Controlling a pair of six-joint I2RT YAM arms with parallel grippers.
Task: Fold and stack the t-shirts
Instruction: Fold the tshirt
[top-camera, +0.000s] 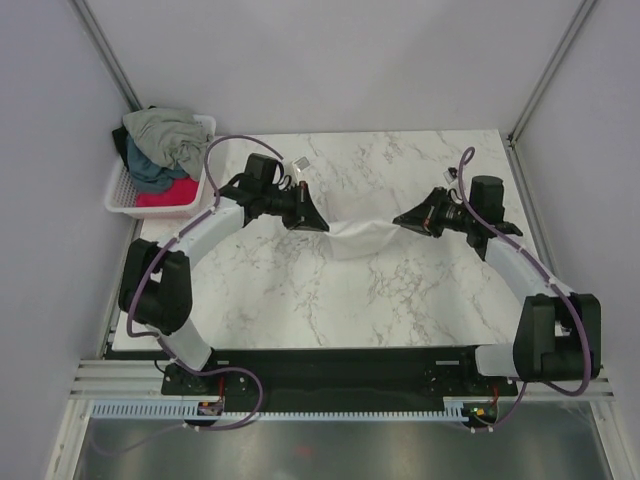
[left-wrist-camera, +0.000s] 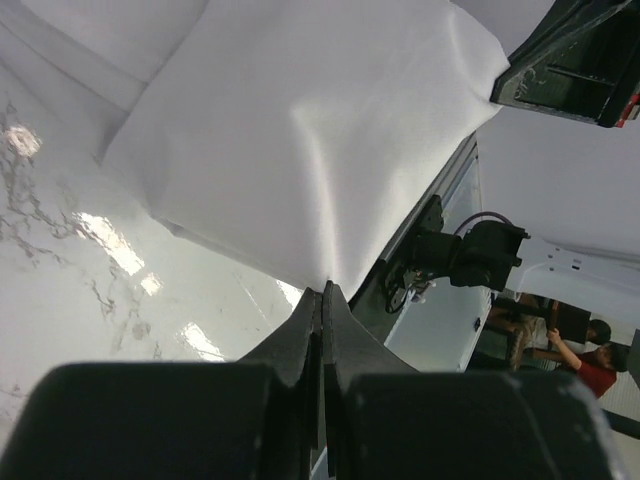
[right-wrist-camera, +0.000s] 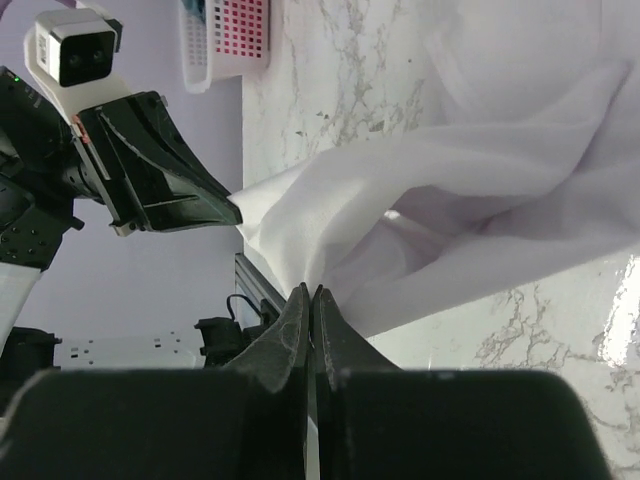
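The marble bench (top-camera: 400, 300) fills most of the view. Over its middle the white t-shirt (top-camera: 360, 240) hangs in a slack span between the two arms. Its top edge is lifted, and its lower part droops onto the marble, as far as I can tell. Holding it by two points like this looks meant to spread the cloth so it can be laid flat for folding.

At the far left corner sits the basket (top-camera: 118, 203). It holds the grey-green shirt (top-camera: 165, 130) heaped on top, the dark teal shirt (top-camera: 150, 172) under it and the red-pink shirt (top-camera: 168, 193) at the bottom, all waiting their turn.

The left tool (top-camera: 318, 224) is clenched on one edge of the white cloth, fingers pressed together. The right tool (top-camera: 402, 220) pinches the opposite edge just as tightly.
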